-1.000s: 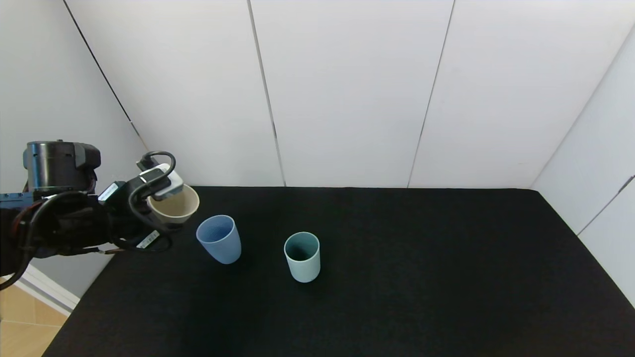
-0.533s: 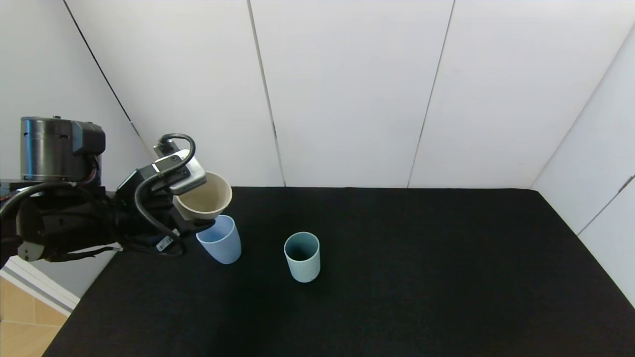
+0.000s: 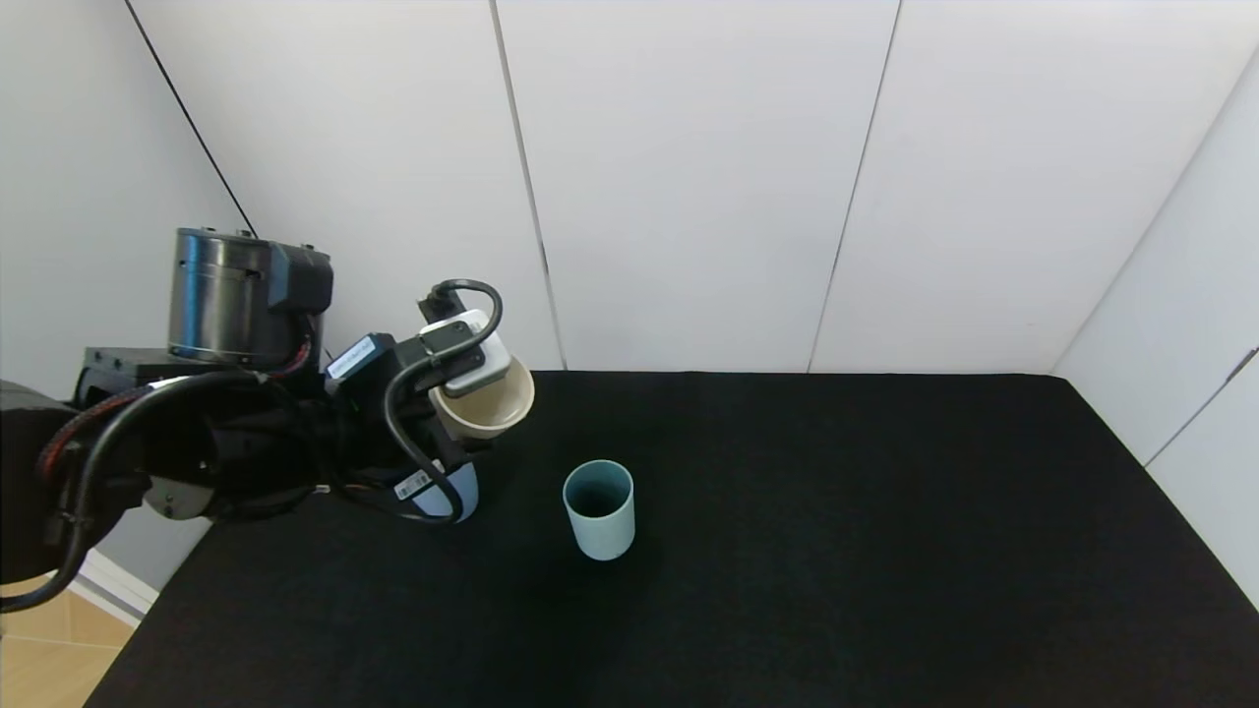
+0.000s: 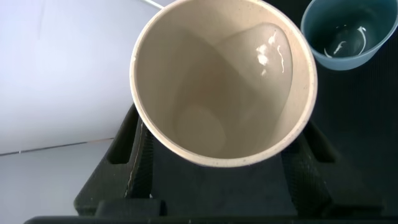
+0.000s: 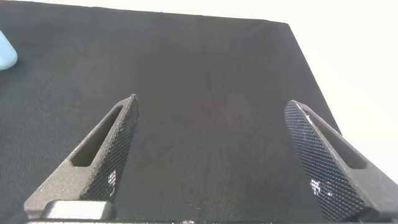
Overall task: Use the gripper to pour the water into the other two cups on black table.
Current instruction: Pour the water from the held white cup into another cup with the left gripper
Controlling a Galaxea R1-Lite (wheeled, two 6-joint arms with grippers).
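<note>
My left gripper [image 3: 470,425] is shut on the cream-beige cup [image 3: 484,405] and holds it in the air, right over the periwinkle blue cup [image 3: 454,495], which it mostly hides. In the left wrist view the gripper [image 4: 219,167] clamps the cream cup [image 4: 186,93], and the water [image 4: 268,57] shows as a sheen on its inner wall. A blue-green cup [image 4: 348,37] shows beyond its rim; I cannot tell which cup it is. The pale teal-green cup [image 3: 599,509] stands upright to the right on the black table [image 3: 836,551]. My right gripper [image 5: 211,102] is open and empty, well above the table.
White wall panels [image 3: 689,177] border the table at the back and on the right. The table's left edge [image 3: 148,610] drops to a wooden floor. A pale cup edge [image 5: 5,55] shows far off in the right wrist view.
My left arm has carried the cream cup up and to the right, from left of the blue cup to over it. Both standing cups stayed put.
</note>
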